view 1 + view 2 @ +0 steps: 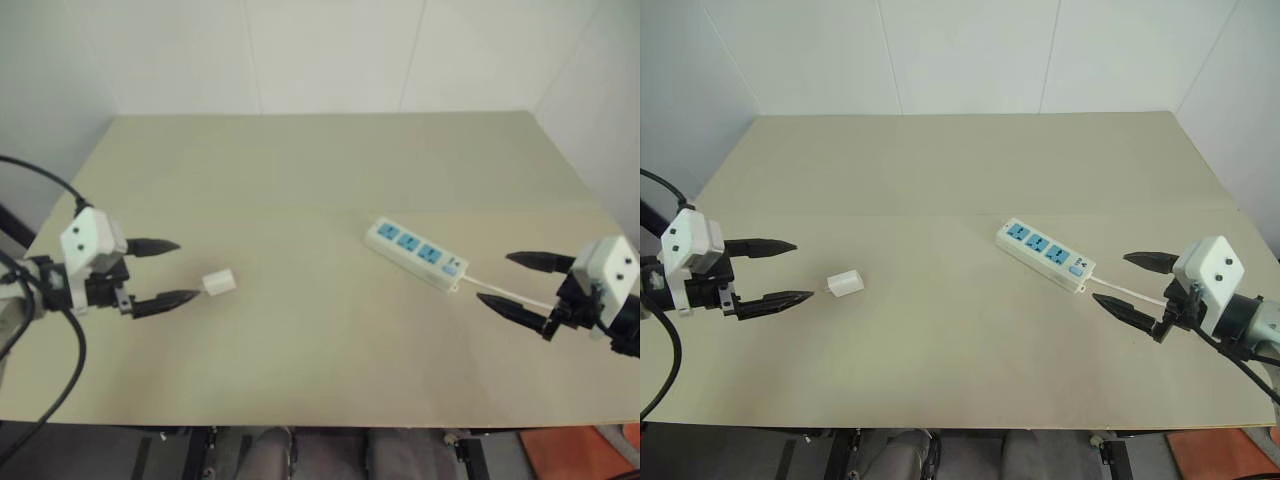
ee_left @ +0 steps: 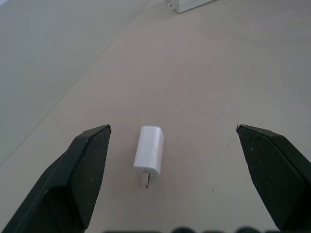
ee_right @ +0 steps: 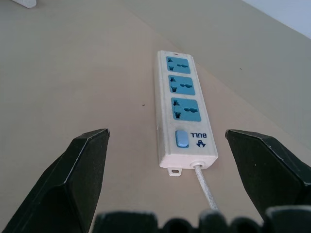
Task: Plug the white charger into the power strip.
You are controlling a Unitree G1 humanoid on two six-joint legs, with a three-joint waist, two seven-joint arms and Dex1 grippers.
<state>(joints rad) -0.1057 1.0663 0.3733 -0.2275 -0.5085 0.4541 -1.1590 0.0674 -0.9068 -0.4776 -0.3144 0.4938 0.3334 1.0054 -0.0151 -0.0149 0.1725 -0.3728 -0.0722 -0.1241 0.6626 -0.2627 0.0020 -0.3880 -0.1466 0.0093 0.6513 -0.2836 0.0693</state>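
The white charger [image 1: 219,282] lies on its side on the beige table [image 1: 320,180], left of centre, its prongs toward my left gripper [image 1: 172,271]. That gripper stands open just left of the charger, apart from it; the left wrist view has the charger [image 2: 150,151] lying ahead between the two black fingers [image 2: 82,170]. The power strip [image 1: 416,252], white with three blue sockets, lies slantwise right of centre, its cord running toward my right gripper [image 1: 512,281]. The right gripper is open and empty, a little right of the strip's switch end [image 3: 187,141].
The strip's thin white cord [image 1: 505,291] trails to the right, passing between the right gripper's fingers. White walls [image 1: 320,50] rise behind the table's far edge. The table's near edge [image 1: 320,422] runs just below both arms.
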